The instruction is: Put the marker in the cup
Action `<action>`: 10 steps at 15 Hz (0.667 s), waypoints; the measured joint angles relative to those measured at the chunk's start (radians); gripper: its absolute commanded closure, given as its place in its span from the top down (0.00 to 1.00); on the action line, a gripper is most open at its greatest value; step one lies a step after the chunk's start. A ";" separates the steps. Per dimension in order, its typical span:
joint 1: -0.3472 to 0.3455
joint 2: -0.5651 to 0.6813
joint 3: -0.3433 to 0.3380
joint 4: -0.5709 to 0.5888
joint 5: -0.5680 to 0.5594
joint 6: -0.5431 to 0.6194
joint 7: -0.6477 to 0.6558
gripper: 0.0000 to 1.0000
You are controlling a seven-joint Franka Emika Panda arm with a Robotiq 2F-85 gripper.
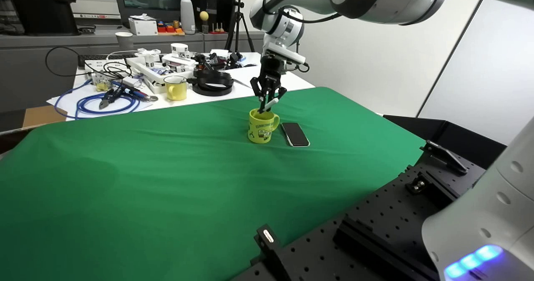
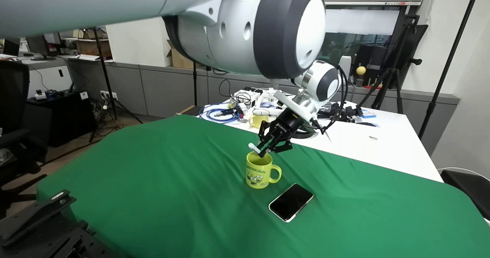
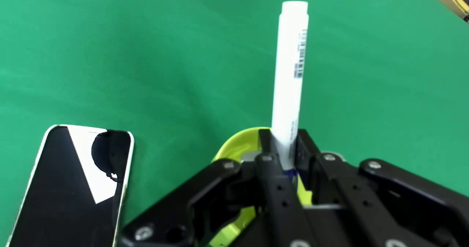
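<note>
In an exterior view, a lab (rather cluttered) was suggested by perforated plating [image 1: 388, 212] at four o'clock, pliers [image 1: 110, 97] at nine, a tripod [image 1: 238, 13] near twelve.

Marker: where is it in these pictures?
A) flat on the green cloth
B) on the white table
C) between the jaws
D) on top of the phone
C: the wrist view shows the marker pinched between the jaws, its white end sticking out past the rim of the lime cup.

The pincer [image 2: 262, 152] holds the marker [image 2: 253, 147] — tilted — at the mouth of the cup [image 2: 257, 175]; a phone [image 2: 291, 202] nearby.
</note>
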 measured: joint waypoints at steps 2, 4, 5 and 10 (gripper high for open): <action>0.005 0.000 -0.001 0.003 -0.001 0.014 0.000 0.51; 0.009 0.000 -0.001 0.005 -0.001 0.023 0.000 0.63; 0.011 0.000 -0.001 0.007 -0.001 0.025 0.000 0.71; 0.018 0.000 0.000 0.026 -0.001 0.025 -0.001 1.00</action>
